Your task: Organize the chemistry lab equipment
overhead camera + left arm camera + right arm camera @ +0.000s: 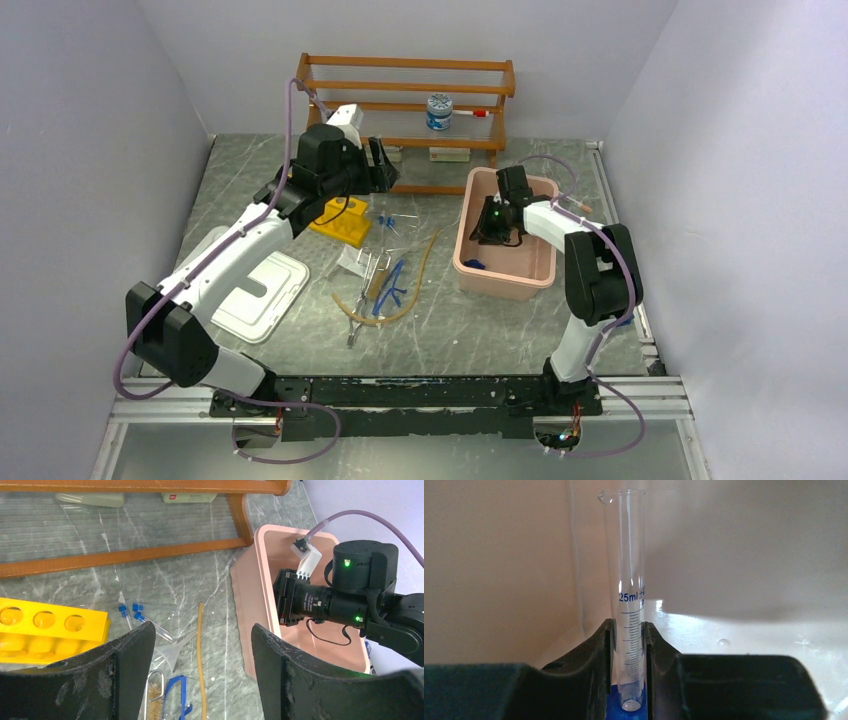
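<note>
We hold a 25 ml graduated cylinder (626, 550) clamped in our right end effector (629, 632), left end effector (202, 640) apart.

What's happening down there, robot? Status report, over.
Left gripper open, empty, near yellow rack. Right gripper shut on graduated cylinder, inside pink bin. Bin wall close behind cylinder.

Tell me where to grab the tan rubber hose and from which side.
Grip the tan hose on its straight far stretch, coming down from above with jaws across its width. It lies flat on the table, and that stretch looks bare, whereas lower down it runs beside the blue clamp. The open left gripper hangs roughly over it.
</note>
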Controlling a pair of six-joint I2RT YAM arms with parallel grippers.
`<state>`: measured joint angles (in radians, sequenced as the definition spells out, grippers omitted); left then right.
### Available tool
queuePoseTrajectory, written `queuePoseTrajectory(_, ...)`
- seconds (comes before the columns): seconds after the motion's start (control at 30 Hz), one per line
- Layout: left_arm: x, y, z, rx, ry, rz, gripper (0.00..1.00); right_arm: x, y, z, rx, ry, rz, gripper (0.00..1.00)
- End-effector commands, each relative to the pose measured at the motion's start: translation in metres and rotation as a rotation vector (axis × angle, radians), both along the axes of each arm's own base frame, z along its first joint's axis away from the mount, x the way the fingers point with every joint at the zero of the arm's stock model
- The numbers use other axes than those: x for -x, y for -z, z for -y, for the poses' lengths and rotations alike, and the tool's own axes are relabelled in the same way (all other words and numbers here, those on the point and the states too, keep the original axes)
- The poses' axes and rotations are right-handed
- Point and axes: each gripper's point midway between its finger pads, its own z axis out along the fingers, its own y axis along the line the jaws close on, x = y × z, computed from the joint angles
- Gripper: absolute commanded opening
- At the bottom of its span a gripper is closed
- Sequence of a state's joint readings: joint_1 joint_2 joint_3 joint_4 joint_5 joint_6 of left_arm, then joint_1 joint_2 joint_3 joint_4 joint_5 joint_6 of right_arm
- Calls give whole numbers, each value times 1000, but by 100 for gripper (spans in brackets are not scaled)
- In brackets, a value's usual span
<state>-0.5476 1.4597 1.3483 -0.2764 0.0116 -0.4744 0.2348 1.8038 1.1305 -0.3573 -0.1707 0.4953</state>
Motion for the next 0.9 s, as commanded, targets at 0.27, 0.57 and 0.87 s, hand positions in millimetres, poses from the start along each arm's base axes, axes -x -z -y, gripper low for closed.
queuePoseTrajectory(0.27,13,3,-13,-43,2,2,75,-21,-48,-2,-38,42,128,44)
queuePoseTrajectory(0.57,33,14,-24,-49,-1,-29,75,-20,-126,0,-67,48,273,49)
queuePoseTrajectory(0.87,66,60,-42,-65,-23,-151,72,2,-207,-52,-71,-57,480,51)
